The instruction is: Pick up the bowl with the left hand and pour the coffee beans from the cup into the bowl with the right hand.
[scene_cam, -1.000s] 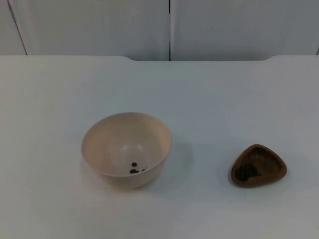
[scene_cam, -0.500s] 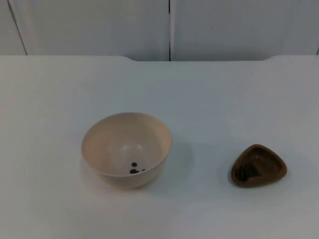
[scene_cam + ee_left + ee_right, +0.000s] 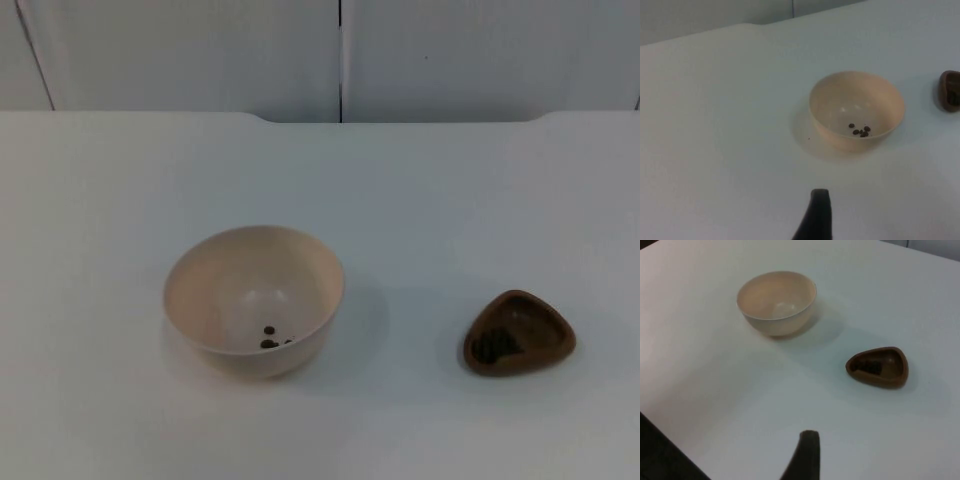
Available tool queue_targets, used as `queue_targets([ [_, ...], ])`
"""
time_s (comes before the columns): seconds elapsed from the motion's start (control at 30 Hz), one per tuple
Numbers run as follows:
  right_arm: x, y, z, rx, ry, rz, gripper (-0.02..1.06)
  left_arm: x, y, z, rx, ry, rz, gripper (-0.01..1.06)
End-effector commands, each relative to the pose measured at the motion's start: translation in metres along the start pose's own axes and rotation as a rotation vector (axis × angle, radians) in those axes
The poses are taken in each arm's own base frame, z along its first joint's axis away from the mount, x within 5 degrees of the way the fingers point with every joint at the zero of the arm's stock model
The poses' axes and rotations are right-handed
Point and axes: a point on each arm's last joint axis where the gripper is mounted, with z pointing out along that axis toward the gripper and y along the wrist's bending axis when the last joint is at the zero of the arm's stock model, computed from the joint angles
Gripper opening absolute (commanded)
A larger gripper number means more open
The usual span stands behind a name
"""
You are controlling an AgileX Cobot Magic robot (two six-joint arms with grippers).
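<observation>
We see the cream bowl [image 3: 254,300] upright on the white table [image 3: 420,200], a few coffee beans [image 3: 270,340] inside. The brown cup [image 3: 518,334] sits at its 3 o'clock, well apart, beans in it. Left gripper [image 3: 816,212] and right gripper [image 3: 805,452] hover above the table, holding nothing; we cannot tell their opening.
</observation>
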Motion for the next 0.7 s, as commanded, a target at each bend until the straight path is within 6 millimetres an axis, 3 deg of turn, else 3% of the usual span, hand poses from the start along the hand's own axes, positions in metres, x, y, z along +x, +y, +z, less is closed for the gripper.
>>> queue_targets([
  [0.0,0.0007,0.0,0.0014,0.002,-0.008,-0.004,0.75,0.0012,-0.0006,0.0006,0.005,0.001,-0.005,0.74],
  [0.57,0.0007,0.0,0.0014,0.002,-0.008,-0.006,0.75,0.0023,-0.0076,0.0022,0.082,0.005,-0.049,0.75],
  [0.67,0.0007,0.0,0.0014,0.002,-0.008,-0.008,0.88,0.0023,-0.0076,0.0022,0.082,0.005,-0.049,0.93],
])
